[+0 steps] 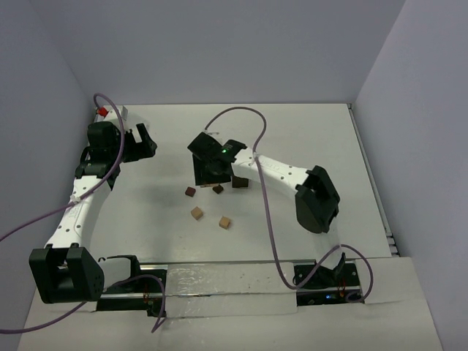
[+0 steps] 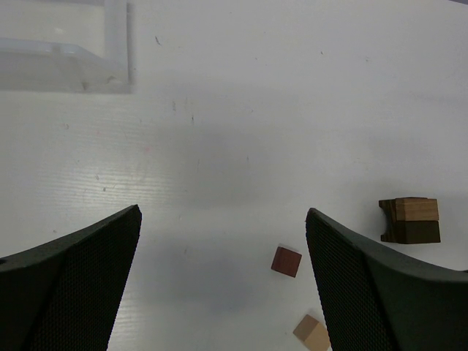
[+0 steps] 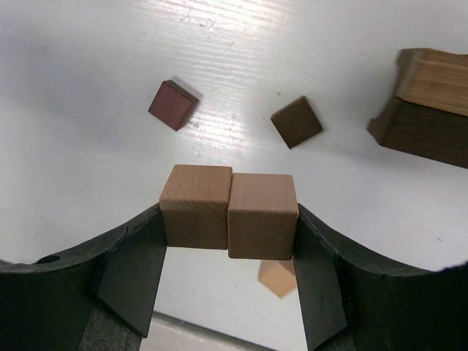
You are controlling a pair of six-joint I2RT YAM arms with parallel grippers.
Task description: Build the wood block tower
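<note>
Right wrist view: the right hand (image 3: 228, 219) is clenched on 2 light tan wooden cubes (image 3: 196, 205), near the small tan-and-brown wooden block tower (image 3: 428, 102). 2 dark brown wooden cubes (image 3: 296, 121) lie near the tower. The left hand (image 2: 223, 213) gapes, released. The clear plastic container (image 2: 66, 51) sits well apart from the tower, only a corner showing.

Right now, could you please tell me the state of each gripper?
Left gripper: open, holding nothing.
Right gripper: jaws closed on two tan wood blocks, side by side.
</note>
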